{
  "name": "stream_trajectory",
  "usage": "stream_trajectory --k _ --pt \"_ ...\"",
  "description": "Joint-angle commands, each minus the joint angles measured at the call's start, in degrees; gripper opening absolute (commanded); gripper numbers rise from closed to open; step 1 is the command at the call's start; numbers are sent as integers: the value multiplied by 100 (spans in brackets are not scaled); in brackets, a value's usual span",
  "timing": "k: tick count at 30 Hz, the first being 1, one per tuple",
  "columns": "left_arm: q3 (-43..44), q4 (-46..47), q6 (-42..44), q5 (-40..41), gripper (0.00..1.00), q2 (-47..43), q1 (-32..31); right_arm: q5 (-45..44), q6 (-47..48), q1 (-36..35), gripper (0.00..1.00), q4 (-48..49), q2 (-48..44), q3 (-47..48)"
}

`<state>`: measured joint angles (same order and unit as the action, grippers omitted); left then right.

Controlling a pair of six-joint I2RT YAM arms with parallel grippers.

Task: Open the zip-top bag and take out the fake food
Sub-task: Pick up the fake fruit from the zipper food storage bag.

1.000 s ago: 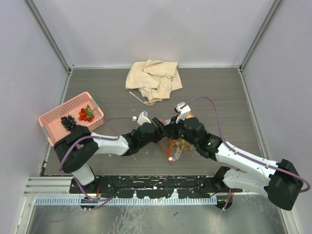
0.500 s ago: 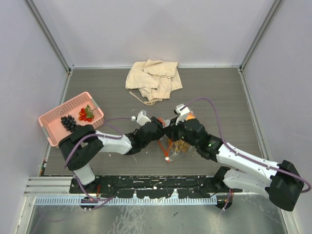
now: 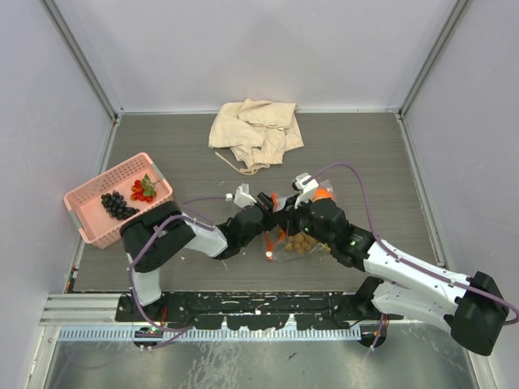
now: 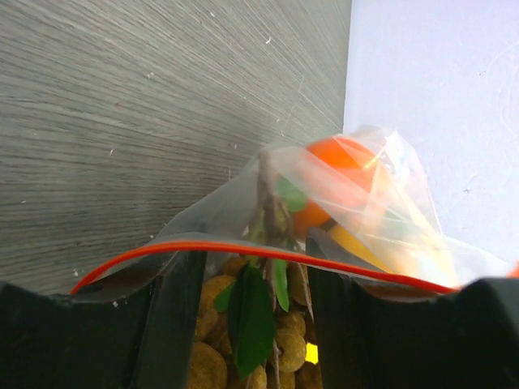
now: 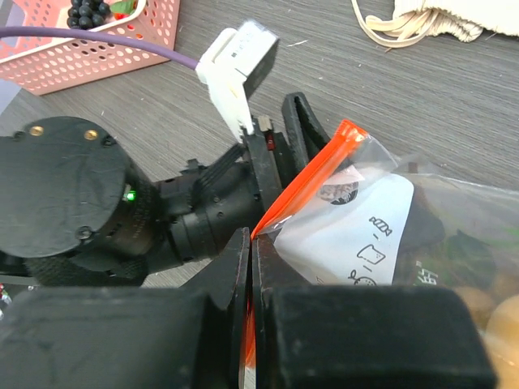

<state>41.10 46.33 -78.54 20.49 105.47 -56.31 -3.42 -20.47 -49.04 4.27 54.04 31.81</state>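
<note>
The clear zip-top bag lies at the table's middle front, its orange-red zip strip arched open. My left gripper reaches into the mouth, open, its fingers either side of the tan-brown berry cluster with green leaves. Deeper inside are an orange fruit and a yellow lemon. My right gripper is shut on the zip strip's edge. From above, the left gripper and right gripper meet at the bag mouth, with the orange fruit behind.
A pink mesh basket at the left holds dark purple grapes and small red fruits. A crumpled beige cloth lies at the back centre. The left arm's purple cable runs past the basket.
The left gripper has shifted slightly toward the back, and the left arm's elbow swung right. The left jaws narrowed a little. The right grip is unchanged.
</note>
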Motion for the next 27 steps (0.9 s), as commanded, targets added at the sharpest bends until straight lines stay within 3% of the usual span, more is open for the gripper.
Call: stream_trajectory --k 1,6,13,21,27 --pt "60 1275 98 -195 52 401 82 256 -2 -35 1 119 -164 107" --pt "106 2031 256 -543 37 763 156 203 35 -32 1 90 -243 74" --pt "16 2718 446 -778 1 1061 222 -192 159 -14 1 -149 -429 13" --pt "-214 2431 1343 -955 0 442 245 -1226 173 179 1 -507 -690 -138" --pt "-449 2074 2194 -1205 0 29 115 -1080 201 245 1 -70 -485 -141"
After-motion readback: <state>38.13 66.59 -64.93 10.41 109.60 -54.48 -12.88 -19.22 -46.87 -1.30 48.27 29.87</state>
